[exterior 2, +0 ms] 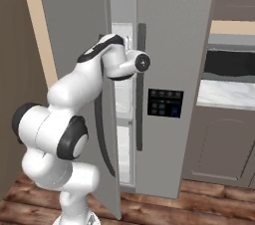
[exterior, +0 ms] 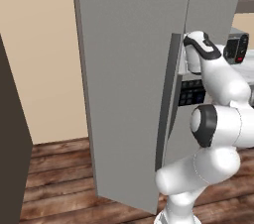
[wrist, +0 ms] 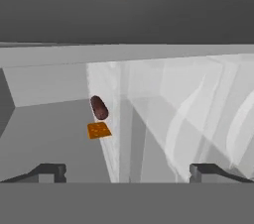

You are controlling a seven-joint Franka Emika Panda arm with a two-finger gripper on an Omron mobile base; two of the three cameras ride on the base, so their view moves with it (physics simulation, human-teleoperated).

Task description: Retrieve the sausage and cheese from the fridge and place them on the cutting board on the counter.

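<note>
sausage: the sausage [wrist: 99, 107] is a short dark reddish-brown cylinder just left of the middle of the hand view, lying on a pale grey shelf inside the fridge, well beyond the finger tips.
cheese: the cheese [wrist: 98, 130] is a small orange block directly below the sausage in the hand view, nearer the camera, just beside it; whether they touch cannot be told.
gripper: the gripper [wrist: 127, 172] has its two dark finger tips at the bottom left and bottom right of the hand view, spread wide apart with nothing between them.
arm: the white arm [exterior 2: 74, 104] rises from the lower left of the right base view and reaches into the gap between the fridge doors; in the left base view it climbs from the lower right.
fridge: the fridge [exterior 2: 174, 35] fills the middle of the right base view, its left door swung open toward the camera; a dark panel sits on the right door.
counter: the counter [exterior 2: 226, 94] shows as a white marble strip at the right edge of the right base view, over grey-brown cabinets.
</note>
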